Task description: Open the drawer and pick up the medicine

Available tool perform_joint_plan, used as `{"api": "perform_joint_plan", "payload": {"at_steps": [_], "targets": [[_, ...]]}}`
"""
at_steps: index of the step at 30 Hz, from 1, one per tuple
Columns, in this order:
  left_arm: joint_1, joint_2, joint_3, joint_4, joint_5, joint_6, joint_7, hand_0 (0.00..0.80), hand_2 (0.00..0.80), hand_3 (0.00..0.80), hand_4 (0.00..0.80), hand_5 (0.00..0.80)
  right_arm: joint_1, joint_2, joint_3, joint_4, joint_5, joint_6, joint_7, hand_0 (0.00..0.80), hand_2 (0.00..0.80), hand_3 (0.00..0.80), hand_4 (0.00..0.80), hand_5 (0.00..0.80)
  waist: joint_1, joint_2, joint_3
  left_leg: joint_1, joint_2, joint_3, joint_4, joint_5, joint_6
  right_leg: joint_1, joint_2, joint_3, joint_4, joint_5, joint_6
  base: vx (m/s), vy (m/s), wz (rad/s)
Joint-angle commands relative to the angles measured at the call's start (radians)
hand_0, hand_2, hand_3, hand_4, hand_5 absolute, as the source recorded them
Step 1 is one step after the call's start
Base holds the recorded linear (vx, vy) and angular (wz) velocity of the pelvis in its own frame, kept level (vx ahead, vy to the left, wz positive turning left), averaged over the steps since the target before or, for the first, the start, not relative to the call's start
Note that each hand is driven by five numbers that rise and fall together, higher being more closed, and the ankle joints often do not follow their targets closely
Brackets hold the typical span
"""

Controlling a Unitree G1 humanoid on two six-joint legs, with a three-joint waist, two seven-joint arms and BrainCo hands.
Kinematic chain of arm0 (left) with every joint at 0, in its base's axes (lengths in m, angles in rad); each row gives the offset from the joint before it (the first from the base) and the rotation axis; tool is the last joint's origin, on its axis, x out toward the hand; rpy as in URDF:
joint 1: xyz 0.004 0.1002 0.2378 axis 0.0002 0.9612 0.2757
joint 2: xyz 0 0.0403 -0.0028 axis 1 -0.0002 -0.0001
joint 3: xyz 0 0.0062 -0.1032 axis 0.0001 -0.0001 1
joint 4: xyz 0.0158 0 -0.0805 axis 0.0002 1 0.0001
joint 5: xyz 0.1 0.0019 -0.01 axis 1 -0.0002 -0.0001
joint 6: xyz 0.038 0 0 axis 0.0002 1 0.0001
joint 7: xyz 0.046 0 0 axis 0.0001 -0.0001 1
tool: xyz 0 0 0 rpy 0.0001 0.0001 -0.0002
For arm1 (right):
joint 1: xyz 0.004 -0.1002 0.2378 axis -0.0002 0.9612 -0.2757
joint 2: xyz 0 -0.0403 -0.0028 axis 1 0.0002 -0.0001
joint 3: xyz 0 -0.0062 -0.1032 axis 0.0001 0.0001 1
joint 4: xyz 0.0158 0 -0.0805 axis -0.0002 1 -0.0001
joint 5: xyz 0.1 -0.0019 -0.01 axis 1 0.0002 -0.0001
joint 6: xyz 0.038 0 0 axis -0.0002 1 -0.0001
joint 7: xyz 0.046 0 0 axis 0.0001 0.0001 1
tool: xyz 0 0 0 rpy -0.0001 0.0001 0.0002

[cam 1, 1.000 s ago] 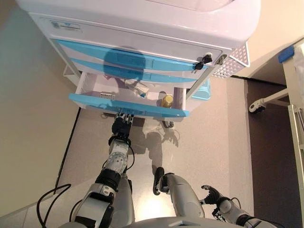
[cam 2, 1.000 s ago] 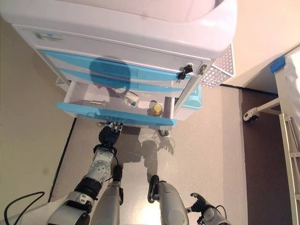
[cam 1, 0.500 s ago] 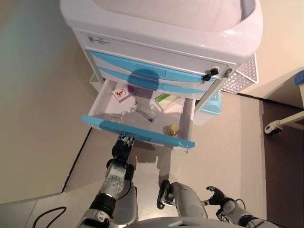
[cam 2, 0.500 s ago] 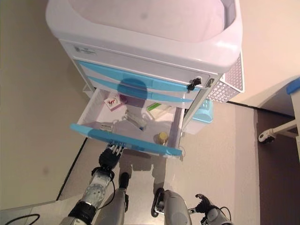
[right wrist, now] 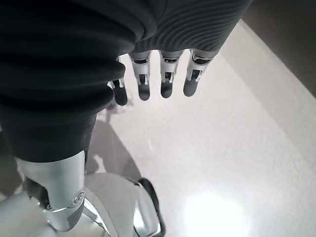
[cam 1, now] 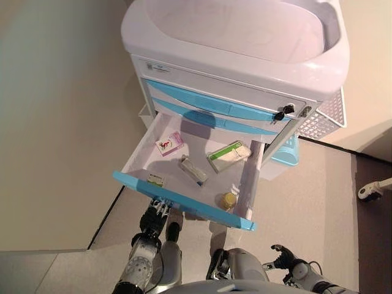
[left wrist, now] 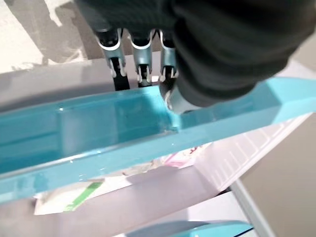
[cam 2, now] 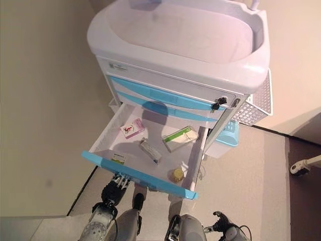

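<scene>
We see the drawer [cam 1: 202,177] pulled far out of the cart [cam 1: 245,55] at frame centre, its blue front edge [cam 1: 184,202] overhanging open floor [cam 1: 318,202]. Our left hand [cam 1: 154,215] hooks curled fingers [left wrist: 140,66] under that front. The medicine bottle [cam 1: 229,199] stands inside at the front right corner, right of this hand. Our right hand [cam 1: 283,257] hangs relaxed at lower right.
</scene>
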Motion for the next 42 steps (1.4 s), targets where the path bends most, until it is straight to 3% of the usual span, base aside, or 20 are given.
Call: {"api": "perform_joint_plan", "payload": {"at_steps": [1,9,16,17,19,20,21,22,23,24,36,42], "targets": [[-0.012,0.081,0.23,-0.363,0.017,-0.167,-0.152,0.8,0.8,0.8,0.8,0.8,0.017,-0.019,0.01,0.052,-0.031,0.013,-0.001,0.0,0.0,0.0,0.0,0.0,0.046,-0.009,-0.111,-0.024,-0.099,0.041,0.143,-0.144,0.12,0.007,-0.02,0.055,-0.147,0.206,0.07,0.0,0.0,0.0],[0.053,0.078,0.266,-0.372,0.016,-0.167,-0.135,0.8,0.8,0.8,0.8,0.8,0.019,-0.021,-0.006,0.063,-0.032,0.011,-0.006,0.0,0.0,0.0,0.0,0.0,0.057,-0.001,-0.126,-0.008,-0.093,0.048,0.129,-0.145,0.118,0.02,-0.015,0.062,-0.167,0.207,0.074,0.009,0.002,-0.02],[0.109,0.124,0.233,-0.329,0.11,-0.133,-0.107,0.8,0.8,0.8,0.8,0.8,0.023,-0.038,-0.019,0.047,-0.012,0.014,-0.012,0.0,0.0,0.0,0.0,0.0,0.056,0.008,-0.123,0.001,-0.088,0.062,0.115,-0.144,0.118,0.028,-0.011,0.079,-0.202,0.223,0.084,0.018,0.005,0.0],[0.137,0.153,0.216,-0.317,0.147,-0.121,-0.092,0.709,0.709,0.709,0.709,0.709,0.018,-0.049,-0.023,0.034,-0.001,0.016,-0.017,0.0,0.0,0.0,0.0,0.0,0.051,0.015,-0.12,-0.003,-0.087,0.068,0.106,-0.135,0.119,0.025,-0.008,0.084,-0.218,0.235,0.087,0.0,0.0,0.0],[0.166,0.181,0.207,-0.307,0.164,-0.099,-0.098,0.678,0.678,0.678,0.678,0.678,0.013,-0.059,-0.024,0.025,0.005,0.019,-0.022,0.0,0.0,0.0,0.0,0.0,0.047,0.02,-0.115,-0.005,-0.087,0.072,0.1,-0.132,0.121,0.023,-0.007,0.09,-0.228,0.243,0.09,0.004,0.034,-0.05],[0.178,0.19,0.198,-0.292,0.175,-0.089,-0.102,0.508,0.508,0.508,0.508,0.508,0.012,-0.063,-0.025,0.025,0.008,0.02,-0.023,0.0,0.0,0.0,0.0,0.0,0.047,0.022,-0.112,-0.002,-0.087,0.077,0.1,-0.135,0.122,0.025,-0.006,0.096,-0.23,0.244,0.091,0.007,0.025,-0.05],[0.178,0.19,0.198,-0.292,0.175,-0.089,-0.102,0.483,0.483,0.483,0.483,0.483,0.012,-0.063,-0.025,0.025,0.008,0.02,-0.023,0.0,0.0,0.0,0.0,0.0,0.046,0.022,-0.114,-0.005,-0.087,0.076,0.098,-0.132,0.122,0.023,-0.006,0.095,-0.233,0.247,0.091,0.01,0.045,-0.03],[0.192,0.205,0.195,-0.267,0.204,-0.078,-0.096,0.386,0.386,0.386,0.386,0.386,0.008,-0.069,-0.025,0.013,0.013,0.021,-0.022,0.0,0.0,0.0,0.0,0.0,0.04,0.026,-0.112,-0.006,-0.086,0.084,0.091,-0.13,0.124,0.018,-0.007,0.104,-0.237,0.254,0.095,0.004,0.034,-0.02],[0.192,0.205,0.195,-0.267,0.204,-0.078,-0.096,0.279,0.279,0.279,0.279,0.279,0.008,-0.069,-0.025,0.013,0.013,0.021,-0.022,0.0,0.0,0.0,0.0,0.0,0.041,0.026,-0.113,-0.006,-0.086,0.085,0.091,-0.13,0.124,0.018,-0.007,0.104,-0.237,0.254,0.095,0.009,0.065,-0.07],[0.193,0.209,0.185,-0.234,0.227,-0.071,-0.092,0.0,0.0,0.0,0.0,0.0,0.007,-0.073,-0.024,0.005,0.018,0.02,-0.022,0.0,0.0,0.0,0.0,0.0,0.036,0.028,-0.108,-0.002,-0.086,0.094,0.087,-0.132,0.126,0.015,-0.007,0.114,-0.239,0.255,0.097,0.002,0.033,-0.09],[0.151,0.244,0.121,-0.168,0.417,-0.04,-0.026,0.0,0.0,0.0,0.0,0.0,0.005,-0.085,-0.007,-0.031,0.051,0.025,-0.028,0.0,0.0,0.0,0.0,0.0,-0.006,0.011,-0.12,0.006,-0.07,0.131,0.03,-0.117,0.123,0.005,0.012,0.15,-0.308,0.295,0.108,0.02,0.027,-0.13],[0.082,0.247,0.112,-0.031,0.56,-0.021,0.016,0.0,0.0,0.0,0.0,0.0,0.0,-0.085,0.0,-0.049,0.075,0.025,-0.025,0.0,0.0,0.0,0.0,0.0,-0.022,-0.005,-0.119,0.021,-0.062,0.152,-0.012,-0.107,0.123,0.003,0.027,0.18,-0.351,0.321,0.114,0.011,0.018,-0.17]]}}
